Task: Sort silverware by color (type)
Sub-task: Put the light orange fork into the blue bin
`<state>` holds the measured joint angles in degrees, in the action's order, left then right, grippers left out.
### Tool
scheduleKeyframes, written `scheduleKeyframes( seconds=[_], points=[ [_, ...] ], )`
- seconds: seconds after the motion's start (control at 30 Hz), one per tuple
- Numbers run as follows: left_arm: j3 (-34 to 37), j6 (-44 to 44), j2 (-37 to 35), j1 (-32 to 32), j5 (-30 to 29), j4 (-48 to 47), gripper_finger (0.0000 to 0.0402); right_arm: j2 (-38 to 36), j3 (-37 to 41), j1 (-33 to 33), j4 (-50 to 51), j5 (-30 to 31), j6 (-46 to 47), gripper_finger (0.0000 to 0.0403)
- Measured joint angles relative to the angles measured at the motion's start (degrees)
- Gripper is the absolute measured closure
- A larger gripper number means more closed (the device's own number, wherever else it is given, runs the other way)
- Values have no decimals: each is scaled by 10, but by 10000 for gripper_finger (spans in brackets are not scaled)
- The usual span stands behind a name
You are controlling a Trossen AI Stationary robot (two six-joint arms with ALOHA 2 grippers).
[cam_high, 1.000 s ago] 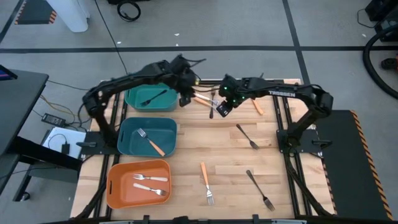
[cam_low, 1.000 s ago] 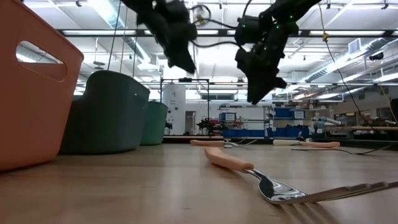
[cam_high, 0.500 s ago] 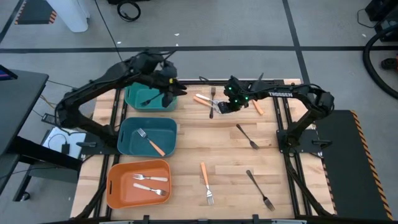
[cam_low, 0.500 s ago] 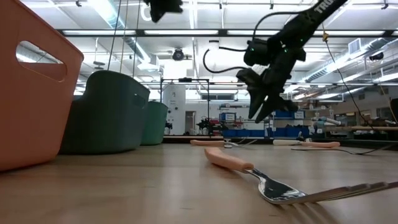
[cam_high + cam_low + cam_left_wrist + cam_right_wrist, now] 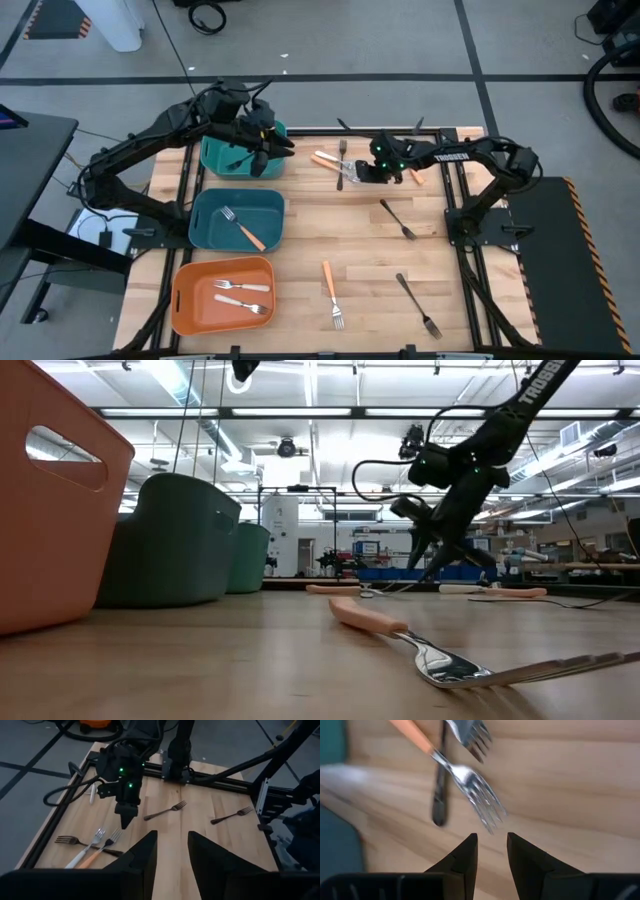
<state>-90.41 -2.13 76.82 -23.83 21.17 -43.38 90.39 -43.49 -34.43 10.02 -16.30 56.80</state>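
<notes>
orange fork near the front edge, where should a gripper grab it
A judgement: take the orange fork by its orange handle, coming straight down from above with the fingers across it. It lies flat on the table, handle pointing away from the front edge, tines toward it, with clear wood either side.

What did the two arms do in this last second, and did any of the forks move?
The left gripper swung away from the table's middle to above the far teal bin. The right gripper came down low over the cluster of forks. Neither took hold of anything. All forks and bins stayed put.
</notes>
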Motion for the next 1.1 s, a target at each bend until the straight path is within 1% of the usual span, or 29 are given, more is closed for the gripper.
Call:
scheduleKeyframes(
  seconds=[0.07,0.13,0.43,0.63,0.77,0.9,1.1],
  points=[
    [0,0,0,0,0,1,283,0,14,-4,-45,-5,25,290],
    [0,0,0,0,0,1,283,0,23,-7,-65,-5,38,290],
    [0,0,0,0,0,1,283,1,40,-14,-67,3,48,291],
    [0,0,0,0,0,2,283,5,49,-14,-105,4,52,291],
    [0,0,0,0,0,3,283,11,49,-15,-111,24,52,291],
    [0,-1,0,0,0,3,283,32,49,-14,-123,8,52,291],
    [0,0,0,0,-1,3,283,52,49,-12,-181,-8,71,291]
  ],
)
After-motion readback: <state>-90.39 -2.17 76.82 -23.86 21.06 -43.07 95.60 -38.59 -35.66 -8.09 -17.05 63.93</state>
